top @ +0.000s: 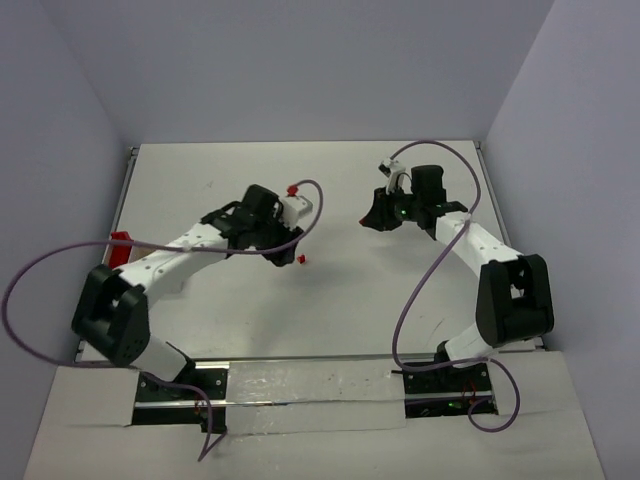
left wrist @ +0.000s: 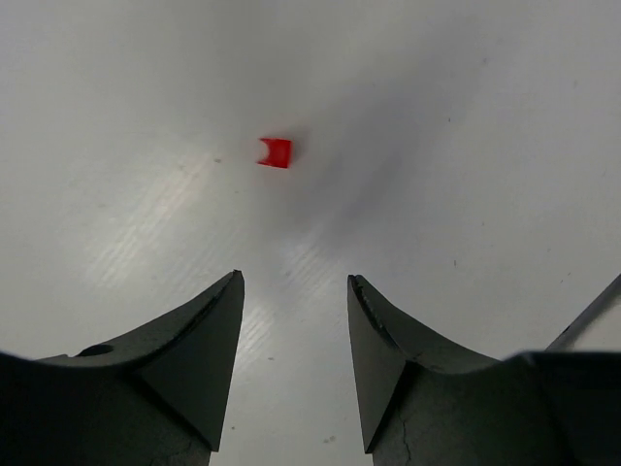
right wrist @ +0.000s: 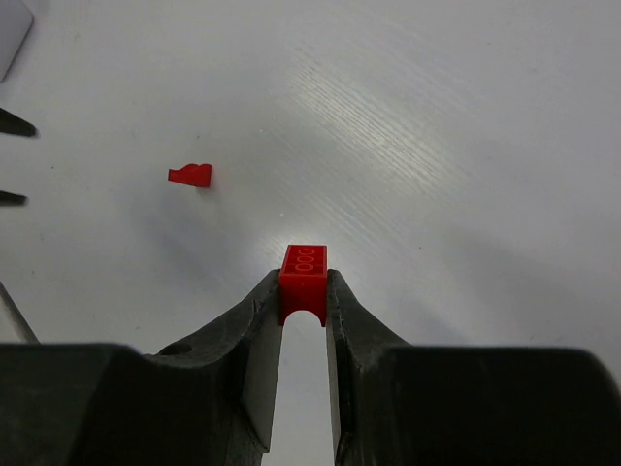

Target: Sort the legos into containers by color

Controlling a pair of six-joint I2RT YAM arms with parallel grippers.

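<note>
Right gripper, fingers drawn almost together: pinches a red arched lego by its two side faces, studs up, seemingly lifted off the white table, a grip suited to carrying it without slipping. Left gripper, jaws half open and holding nothing: hovers well above the table with a second red lego at 12 o'clock ahead of the tips, apparently lined up to straddle it. Seen from overhead, lies at 8 o'clock from the right gripper, just beside the left fingers. At the table's 9 o'clock edge, a red object, partly hidden by the left arm; possibly the red container, cannot tell. No green or yellow bricks in view.
</note>
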